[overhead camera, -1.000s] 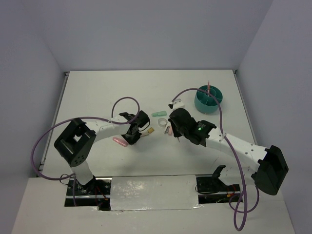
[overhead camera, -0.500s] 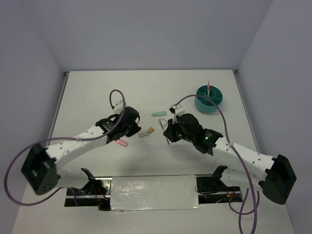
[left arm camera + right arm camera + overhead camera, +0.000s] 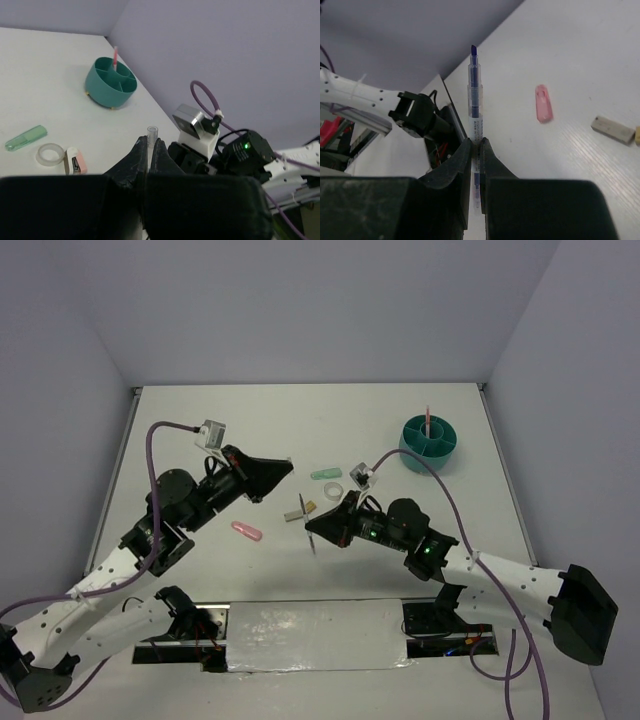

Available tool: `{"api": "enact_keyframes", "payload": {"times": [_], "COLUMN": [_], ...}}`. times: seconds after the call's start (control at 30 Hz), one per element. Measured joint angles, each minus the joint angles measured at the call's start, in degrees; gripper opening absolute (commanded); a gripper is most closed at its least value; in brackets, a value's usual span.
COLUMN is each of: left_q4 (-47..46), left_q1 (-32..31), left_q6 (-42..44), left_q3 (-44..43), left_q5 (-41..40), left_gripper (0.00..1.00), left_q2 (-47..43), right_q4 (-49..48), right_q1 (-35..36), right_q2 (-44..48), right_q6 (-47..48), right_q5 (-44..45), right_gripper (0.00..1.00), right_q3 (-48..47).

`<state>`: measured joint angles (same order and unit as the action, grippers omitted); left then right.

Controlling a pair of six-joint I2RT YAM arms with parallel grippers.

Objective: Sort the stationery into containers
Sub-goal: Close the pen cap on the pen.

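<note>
- My right end effector (image 3: 475, 146) is pinched narrow on the slim grey pen (image 3: 475, 100). It grips the barrel partway along, with the blue tip pointing away, so the pen is clear of the counter (image 3: 200, 420) and ready to carry.
- The teal cup (image 3: 412, 457) stands at 2 o'clock from that pen, well apart. The thin pink pen (image 3: 428, 420) is upright in one compartment, and I judge the grey pen belongs there too.
- My left end effector (image 3: 149, 142) is closed tight and lifted, at 10 o'clock from the held pen. A small clear tube (image 3: 151, 131) shows at its fingertips; I cannot tell whether it is gripped.
- The mint capsule (image 3: 325, 474) and tape ring (image 3: 335, 492) lie unsorted at 12 o'clock of the pen. The grey-tan block (image 3: 296, 512) lies right beside the pen in view, and the pink capsule (image 3: 246, 531) toward 9 o'clock.
- A second ago both end effectors sat low over this cluster. Since then the left has closed and risen, and the right has risen and moved toward 8 o'clock. The cup has not moved.
</note>
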<state>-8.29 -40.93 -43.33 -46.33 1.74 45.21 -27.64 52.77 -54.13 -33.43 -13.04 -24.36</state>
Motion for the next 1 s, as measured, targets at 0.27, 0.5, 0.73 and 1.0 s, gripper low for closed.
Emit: {"api": "enact_keyframes", "payload": {"times": [0.27,0.5,0.73,1.0], "left_q4": [-3.87,-7.15,-8.61,-10.71], "left_q1": [0.02,0.02,0.02,0.02], "left_q6": [2.71,2.71,2.71,2.45], "left_q3": [1.2,5.03,5.86,5.86], "left_q5": [8.57,10.51,10.36,11.04], "left_gripper": [0.0,0.0,0.0,0.0], "left_q2": [-1.01,-2.69,-3.1,-2.34], "right_q4": [-3.56,-5.29,-5.64,-5.05], "right_q1": [1.51,2.23,2.71,2.73], "right_q2": [1.25,3.39,5.33,5.29], "right_q6": [0.55,1.11,1.95,3.17], "right_q5": [-1.73,-2.8,-3.28,-2.82], "right_gripper": [0.0,0.0,0.0,0.0], "right_q3": [-1.27,-1.27,-1.27,-1.27]}}
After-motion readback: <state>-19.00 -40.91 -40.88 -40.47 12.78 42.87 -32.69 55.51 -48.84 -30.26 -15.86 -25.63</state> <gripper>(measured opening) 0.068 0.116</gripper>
